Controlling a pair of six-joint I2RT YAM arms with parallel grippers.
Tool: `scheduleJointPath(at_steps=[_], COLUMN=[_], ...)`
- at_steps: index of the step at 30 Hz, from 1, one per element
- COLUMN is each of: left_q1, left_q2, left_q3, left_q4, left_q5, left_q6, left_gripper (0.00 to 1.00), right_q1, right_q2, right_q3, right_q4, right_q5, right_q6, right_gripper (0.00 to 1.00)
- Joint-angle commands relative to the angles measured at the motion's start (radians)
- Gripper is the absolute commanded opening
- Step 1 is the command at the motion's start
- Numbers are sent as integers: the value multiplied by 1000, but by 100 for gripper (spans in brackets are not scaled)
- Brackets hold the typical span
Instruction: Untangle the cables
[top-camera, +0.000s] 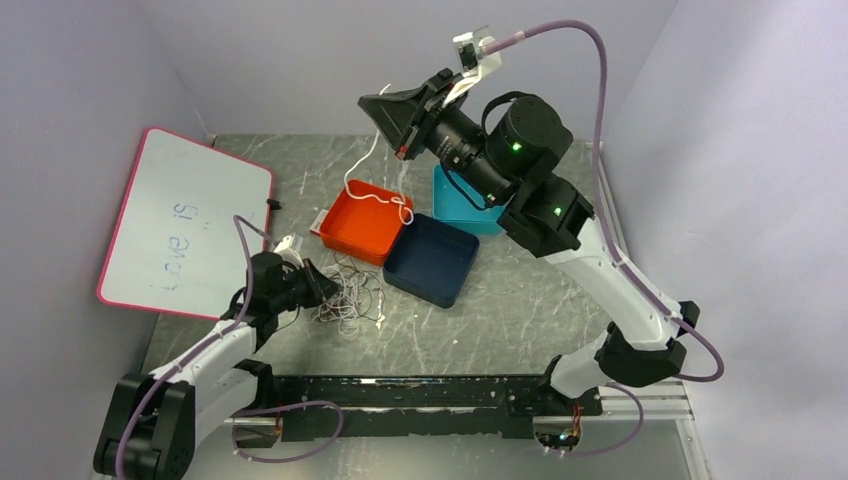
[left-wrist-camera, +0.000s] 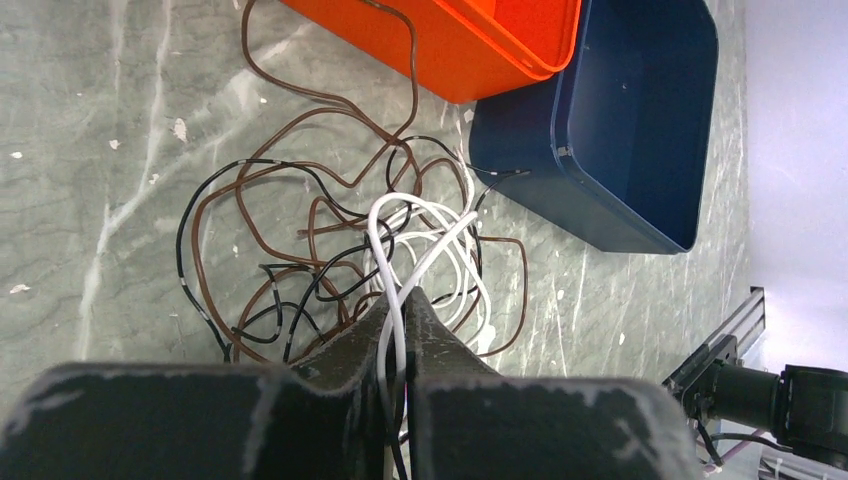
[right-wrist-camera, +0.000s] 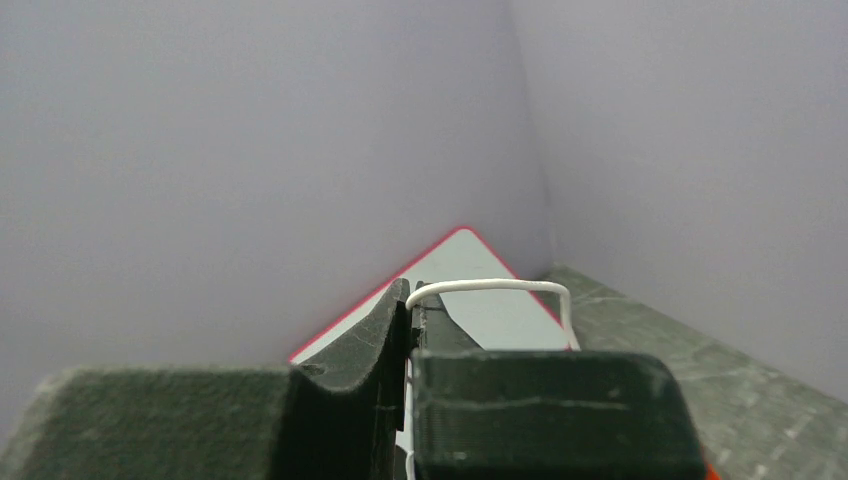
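L fingers (left-wrist-camera: 362, 338) are pressed together on a white strand (left-wrist-camera: 396, 300), pinched at the near edge of the cable tangle (left-wrist-camera: 330, 250). Tangle = brown wires w/ black stretches + several white loops. It lies on the tabletop (left-wrist-camera: 90, 200), just beside the navy bin (left-wrist-camera: 620, 130) and near the orange bin (left-wrist-camera: 450, 50).

R fingers (right-wrist-camera: 365, 335) are likewise clamped, on a white cable (right-wrist-camera: 490, 284). They are held high over the bins. In the top view that cable hangs down and its lower end loops into the orange bin. Can't tell if it's the same wire as the strand L has.

Step, as I read it: carrying the white cable over to a bin w/ R, L still gripped on a loop.

Next move is prob R taking the white cable on over the bins and letting it go. Brown loops cross over the white still in the pile, so a quick pull could drag the whole lot or tighten it. May need a re-grip nearer a free end.
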Motion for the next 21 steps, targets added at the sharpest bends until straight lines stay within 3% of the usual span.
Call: scheduleJointPath(at_steps=[1,9,14,21], left_q1=[-7,-6,-6,-6], left_q2=[-52,-102,-92,-104], left_q3=[60,163,173,186], left_q4=[-86,-270,-265,-295], left_q5=[-58,-202,-181,-178], left_q6=[12,8,11,19], left_gripper=[12,13,11,11], right_q1=[-4,-31,-104,-195], right_q2=[-33,-105,-113,-124], right_q3=[-1,-165,-206,-302], right_q4=[-77,-217,-310,-304], right_q5=[153,273,245,169], right_q6=[-66,-8,36,69], right_gripper=[0,0,0,0])
